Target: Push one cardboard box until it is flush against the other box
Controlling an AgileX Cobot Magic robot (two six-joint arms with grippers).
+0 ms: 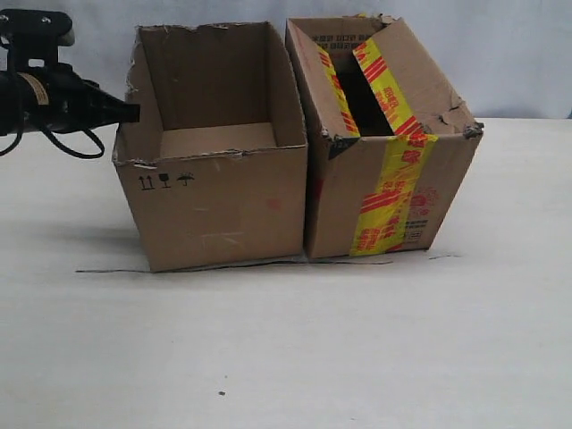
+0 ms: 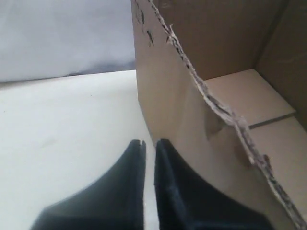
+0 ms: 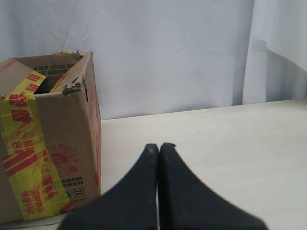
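The plain brown cardboard box (image 1: 223, 206) with a ragged rim and small black handling symbols stands open at centre left. Its right wall meets the other box (image 1: 384, 179), which is wrapped in yellow tape with red print, and no gap shows at the base. My left gripper (image 1: 134, 113) is shut, with only a thin slit between the fingers, and its tip is at the plain box's left wall just under the rim. In the left wrist view the gripper (image 2: 150, 142) sits against that wall (image 2: 177, 105). My right gripper (image 3: 158, 146) is shut on nothing, apart from the taped box (image 3: 57, 129) and outside the exterior view.
Both boxes stand on a pale tabletop (image 1: 357, 357) with a white curtain (image 1: 518, 54) behind. A thin dark line (image 1: 116, 270) lies on the table by the plain box's front left corner.
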